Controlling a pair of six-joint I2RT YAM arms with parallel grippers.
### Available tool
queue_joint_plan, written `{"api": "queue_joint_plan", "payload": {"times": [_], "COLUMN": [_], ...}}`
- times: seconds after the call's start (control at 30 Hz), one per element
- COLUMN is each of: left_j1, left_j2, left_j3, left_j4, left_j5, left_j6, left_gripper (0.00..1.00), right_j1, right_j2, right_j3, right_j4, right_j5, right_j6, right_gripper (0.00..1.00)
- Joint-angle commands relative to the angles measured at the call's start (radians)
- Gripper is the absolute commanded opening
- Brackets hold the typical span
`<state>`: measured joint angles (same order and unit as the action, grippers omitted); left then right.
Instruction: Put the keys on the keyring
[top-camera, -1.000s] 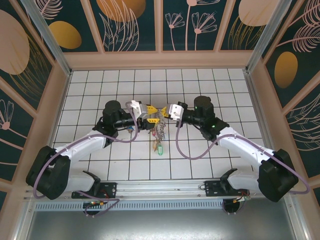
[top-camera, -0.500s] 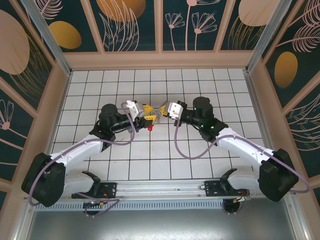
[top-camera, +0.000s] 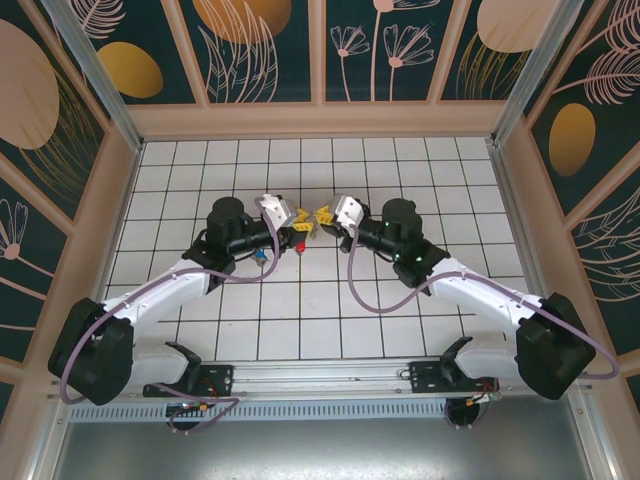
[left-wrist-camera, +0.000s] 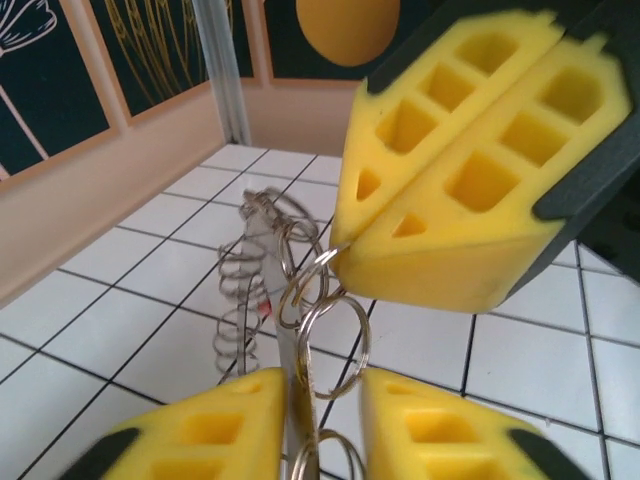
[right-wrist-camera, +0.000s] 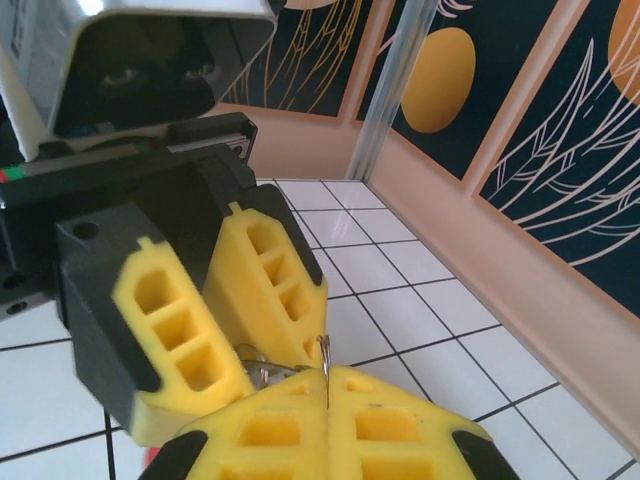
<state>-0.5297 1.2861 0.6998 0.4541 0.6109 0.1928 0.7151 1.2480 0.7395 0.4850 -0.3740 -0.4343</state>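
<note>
Status: left gripper (left-wrist-camera: 320, 425) closing on small silver metal keys (left-wrist-camera: 293, 400) bunched with wire rings, raised over the white tiled table (top-camera: 400, 320); a red plastic key head (top-camera: 299, 244) hung just below. Right gripper (right-wrist-camera: 328, 400), tip to tip with it, pinched tight on a thin silver wire keyring (right-wrist-camera: 325, 352)

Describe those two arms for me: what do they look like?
Both the left arm and the right arm have white links, chunky black joints and a mauve cable looping alongside. Each ends in a white box. The left pincer and right pincer have yellow wedge fingers, cut with square holes, in black holders.
</note>
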Motion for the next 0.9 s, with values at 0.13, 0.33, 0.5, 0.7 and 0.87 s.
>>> {"api": "queue_joint_plan", "payload": {"times": [0.13, 0.33, 0.5, 0.7, 0.87], "left_j1": [-0.004, -0.003, -0.004, -0.003, -0.003], "left_j2": [0.003, -0.029, -0.074, -0.119, -0.131], "left_j3": [0.024, 0.008, -0.037, -0.079, -0.083], "left_j4": [-0.050, -0.026, 0.028, 0.041, 0.043], "left_j5": [-0.035, -0.052, -0.075, -0.215, -0.260], "left_j6": [0.048, 0.063, 0.066, 0.092, 0.112], "left_gripper": [0.03, 0.00, 0.00, 0.00, 0.00], "right_j1": [0.049, 0.076, 0.076, 0.049, 0.024], "right_j2": [0.046, 0.096, 0.114, 0.084, 0.069], "right_j3": [-0.049, -0.095, -0.114, -0.093, -0.076], "right_j4": [0.244, 0.363, 0.356, 0.129, 0.027], "right_j5": [0.081, 0.126, 0.081, -0.015, -0.073], "right_j6": [0.161, 0.210, 0.181, 0.024, -0.021], "right_gripper": [0.00, 0.00, 0.00, 0.00, 0.00]}}
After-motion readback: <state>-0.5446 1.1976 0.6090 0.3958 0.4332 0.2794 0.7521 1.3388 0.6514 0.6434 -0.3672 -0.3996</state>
